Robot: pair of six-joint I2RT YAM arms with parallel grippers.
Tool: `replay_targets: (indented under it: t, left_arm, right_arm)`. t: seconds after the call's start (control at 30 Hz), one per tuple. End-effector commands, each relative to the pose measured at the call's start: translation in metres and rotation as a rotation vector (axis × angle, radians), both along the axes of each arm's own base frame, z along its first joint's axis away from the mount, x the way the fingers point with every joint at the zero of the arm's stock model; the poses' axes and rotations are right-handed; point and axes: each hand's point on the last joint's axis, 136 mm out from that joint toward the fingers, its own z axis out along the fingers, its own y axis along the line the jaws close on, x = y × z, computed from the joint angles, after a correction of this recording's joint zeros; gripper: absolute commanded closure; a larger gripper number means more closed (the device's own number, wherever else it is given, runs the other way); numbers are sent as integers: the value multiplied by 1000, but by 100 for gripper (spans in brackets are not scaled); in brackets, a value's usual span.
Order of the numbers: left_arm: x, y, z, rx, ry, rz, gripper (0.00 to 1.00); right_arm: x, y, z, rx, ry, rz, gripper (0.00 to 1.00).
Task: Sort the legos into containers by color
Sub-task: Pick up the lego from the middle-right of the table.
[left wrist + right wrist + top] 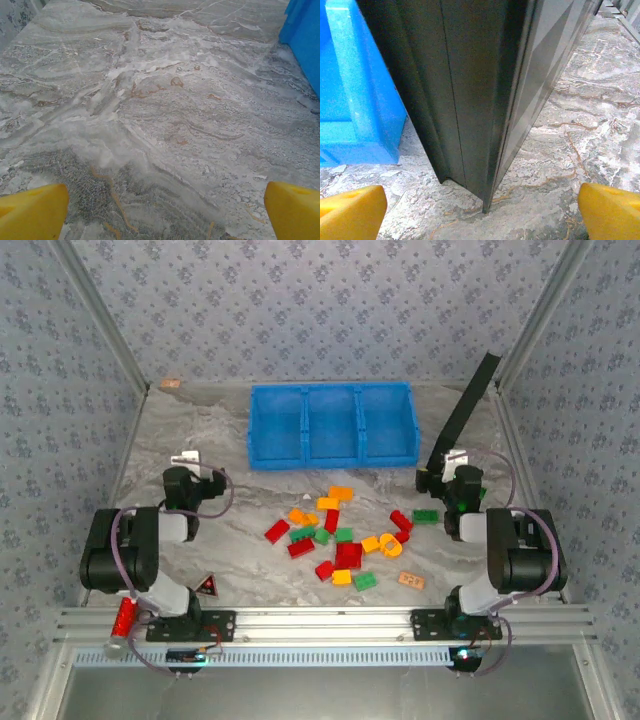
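loosely scattered legos (340, 536) lie between left gripper (195, 470) and right gripper (455, 468), both spread apart.

**Legos** (344, 534): about twenty small plastic bricks in red, orange-yellow and green, some square, some oblong. They lie loose with the colors mixed, in a scattered cluster on the worktop (250, 502), on the near side of the containers and all outside them. A green brick (425, 516) sits slightly apart at the right edge of the cluster. A red brick (277, 531) marks its left edge.

**Containers** (330, 460): three side-by-side rectangular compartments moulded as one bright blue plastic piece. They are open-topped and upright, at the far middle of the worktop, with the long side facing the cluster.
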Motion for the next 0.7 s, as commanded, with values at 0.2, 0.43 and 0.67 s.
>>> replay_targets:
  t: [0.2,0.43,0.67]
  left_arm:
    - [8,-2,14,6,-44,-12,0]
    - [8,-2,14,6,-44,-11,0]
    - [8,-2,14,6,-45,-12,0]
  right_arm:
    - [5,-1,9,8,-36,-3,0]
    - [5,-1,9,8,-35,-5,0]
    - [5,-1,9,8,-35,-5,0]
